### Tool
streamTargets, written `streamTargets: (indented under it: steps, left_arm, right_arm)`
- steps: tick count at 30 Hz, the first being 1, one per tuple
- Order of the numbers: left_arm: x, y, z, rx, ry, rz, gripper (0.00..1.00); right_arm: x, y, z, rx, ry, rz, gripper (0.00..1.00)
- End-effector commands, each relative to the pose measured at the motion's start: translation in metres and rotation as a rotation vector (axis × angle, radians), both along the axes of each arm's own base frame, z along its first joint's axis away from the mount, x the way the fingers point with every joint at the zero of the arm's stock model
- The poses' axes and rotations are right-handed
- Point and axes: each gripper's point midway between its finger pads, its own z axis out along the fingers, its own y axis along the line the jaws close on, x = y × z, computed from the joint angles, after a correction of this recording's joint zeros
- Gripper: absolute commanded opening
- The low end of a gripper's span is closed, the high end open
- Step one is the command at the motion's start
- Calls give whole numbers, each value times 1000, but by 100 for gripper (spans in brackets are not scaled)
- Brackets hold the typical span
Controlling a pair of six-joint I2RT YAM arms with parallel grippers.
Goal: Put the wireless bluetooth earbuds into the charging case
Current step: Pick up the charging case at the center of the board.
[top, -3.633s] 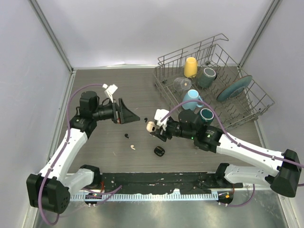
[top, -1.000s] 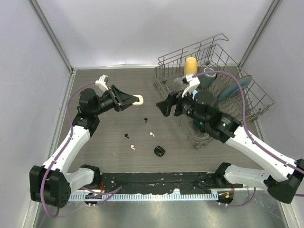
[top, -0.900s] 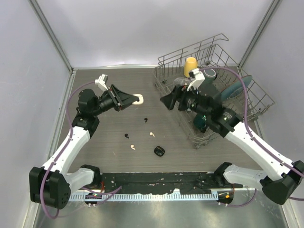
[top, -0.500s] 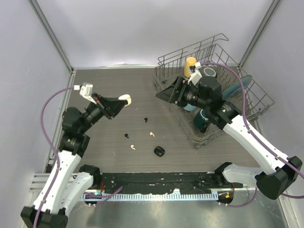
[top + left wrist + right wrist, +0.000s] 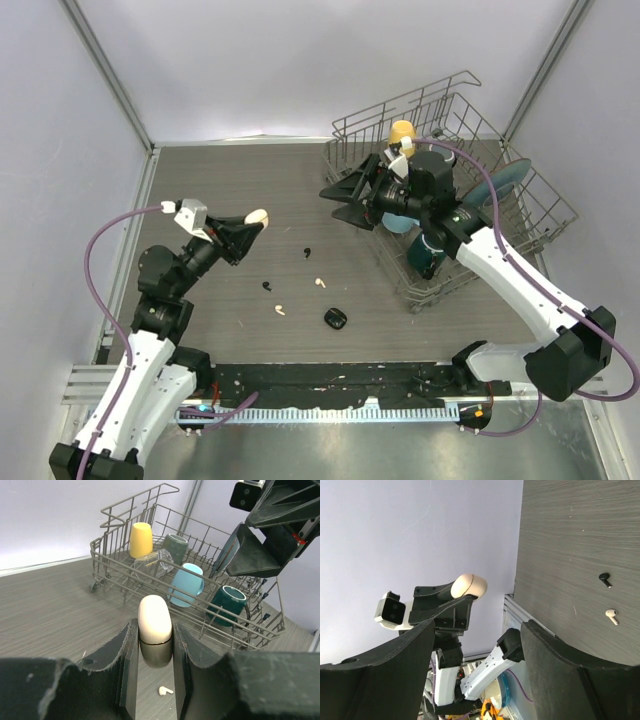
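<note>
My left gripper (image 5: pixel 247 222) is shut on a cream-white charging case (image 5: pixel 258 215), held up off the table; in the left wrist view the case (image 5: pixel 155 620) stands upright between the fingers. On the wooden table lie two black earbuds (image 5: pixel 306 250) (image 5: pixel 266 286) and two white earbuds (image 5: pixel 320 283) (image 5: pixel 279 309). One white earbud (image 5: pixel 165 690) shows below the held case. My right gripper (image 5: pixel 336 202) hangs open in the air beside the dish rack, holding nothing. The right wrist view looks between its open fingers (image 5: pixel 479 627) at the case (image 5: pixel 468 586), a black earbud (image 5: pixel 605 579) and a white earbud (image 5: pixel 612 616).
A small black case (image 5: pixel 335 319) lies near the table's front. The wire dish rack (image 5: pixel 520 225) at the back right holds a yellow cup (image 5: pixel 401 132), a light blue mug (image 5: pixel 186 582), dark green mugs and a plate.
My left arm rose and moved slightly left, carrying the case. My right gripper rose and swung toward the rack's left side, its jaws opening wider.
</note>
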Motion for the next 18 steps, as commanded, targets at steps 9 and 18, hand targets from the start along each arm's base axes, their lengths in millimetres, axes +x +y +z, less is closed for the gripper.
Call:
streamTargets:
  steps: [9,18]
  left_arm:
    - [-10,-15,41,59,-329,-107,0]
    - [-12,-25,44,95,-458,-155,0]
  right_arm:
    - [-6,9,1,50,45,62,75]
    - [-1,16,-20,56,117,74,83]
